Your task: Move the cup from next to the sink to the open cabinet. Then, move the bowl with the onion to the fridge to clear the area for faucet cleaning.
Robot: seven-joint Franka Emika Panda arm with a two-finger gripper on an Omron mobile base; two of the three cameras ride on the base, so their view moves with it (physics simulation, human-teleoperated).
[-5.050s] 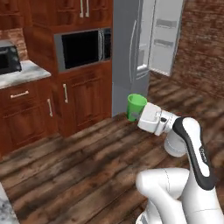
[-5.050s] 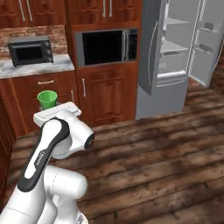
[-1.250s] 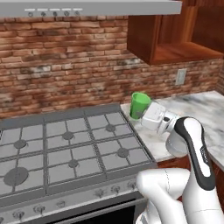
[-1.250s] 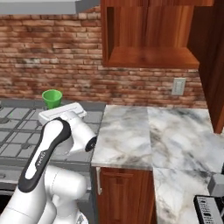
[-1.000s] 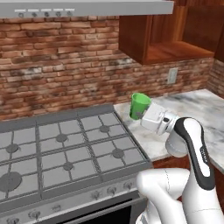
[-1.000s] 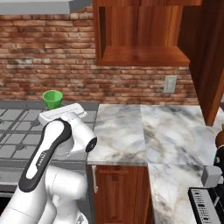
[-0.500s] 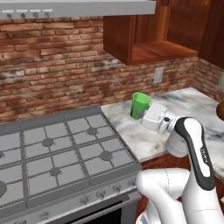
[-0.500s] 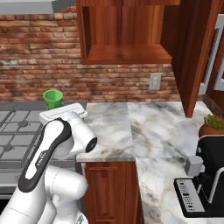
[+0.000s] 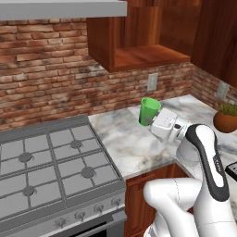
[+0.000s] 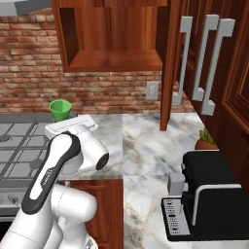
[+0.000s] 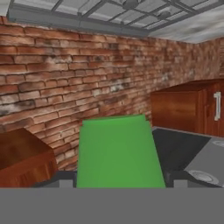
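Hand view | my fingers pinch the small bright green tapered cup (image 11: 119, 151) | keep it upright, lift toward far reddish-brown open cabinet (image 9: 148, 54) shelf, clearing its lip.

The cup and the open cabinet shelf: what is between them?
Nothing; in the left base view, bare brick wall shows between the cup, held in the gripper, and the open cabinet.
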